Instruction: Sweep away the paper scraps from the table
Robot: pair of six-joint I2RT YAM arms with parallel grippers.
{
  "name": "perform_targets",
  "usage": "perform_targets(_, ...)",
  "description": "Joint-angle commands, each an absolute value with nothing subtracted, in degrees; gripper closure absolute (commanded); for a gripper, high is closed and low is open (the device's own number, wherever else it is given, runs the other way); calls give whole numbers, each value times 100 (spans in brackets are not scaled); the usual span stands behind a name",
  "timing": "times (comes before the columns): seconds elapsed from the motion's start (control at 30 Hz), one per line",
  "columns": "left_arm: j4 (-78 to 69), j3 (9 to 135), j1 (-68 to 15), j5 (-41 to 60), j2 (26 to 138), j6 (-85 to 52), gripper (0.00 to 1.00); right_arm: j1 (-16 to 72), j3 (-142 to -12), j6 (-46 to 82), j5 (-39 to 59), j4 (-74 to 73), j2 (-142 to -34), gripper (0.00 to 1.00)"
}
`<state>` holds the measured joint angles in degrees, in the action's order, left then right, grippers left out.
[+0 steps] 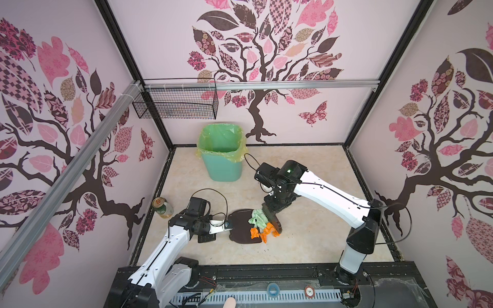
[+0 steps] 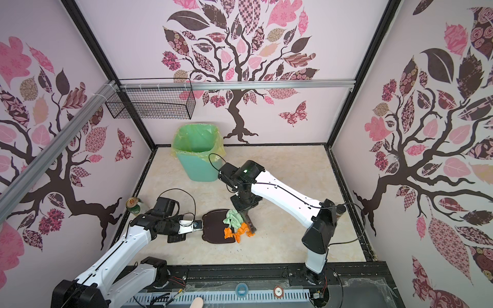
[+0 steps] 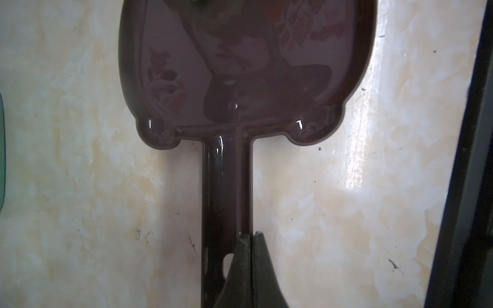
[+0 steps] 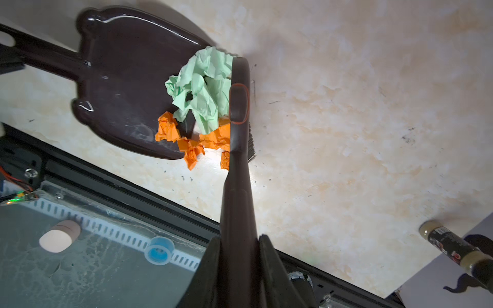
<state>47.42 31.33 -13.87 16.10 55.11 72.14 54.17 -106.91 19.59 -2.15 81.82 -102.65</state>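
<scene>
Touching the brush (image 4: 238,101), paper scraps (image 4: 202,88) lie beyond the right pincer (image 4: 240,237).

Crumpled paper scraps (image 1: 258,220), mint green above orange, bunched just below frame centre in both top views, mostly on a dark dustpan (image 1: 240,226) lip, orange ends on the cream marbled surface (image 1: 320,160)

The paper scraps (image 1: 260,222) straddle the dustpan (image 1: 240,225) edge, brush (image 1: 276,221) just right of them, bin (image 1: 221,166) behind.
</scene>
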Motion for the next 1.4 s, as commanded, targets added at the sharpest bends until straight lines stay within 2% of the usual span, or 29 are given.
perform_targets(0.0,4557,3033,-1526,1539,5608,6998,100,5533,-11008,2066,197,8089,-10599,100)
perform_targets(0.3,4463,3050,-1573,1564,5744,6904,100,5643,-12030,2037,-31,8430,-10890,100)
perform_targets(0.43,4489,3067,-1573,1632,5683,6830,100,5598,-12201,2102,-641,8473,-10527,100)
perform_targets(0.57,4465,3115,-1573,1707,5615,6687,100,5292,-12221,2108,-753,8481,-10015,100)
perform_targets(0.93,4815,3756,-1547,2056,5163,6165,100,4096,-10692,1756,-1058,8279,-8724,100)
perform_targets(1.17,5347,4521,-1547,2176,4964,6005,100,3955,-9493,1681,-900,7700,-8404,100)
perform_targets(1.37,5594,4865,-1539,2363,4938,5889,100,3935,-9054,1650,-799,7427,-8291,100)
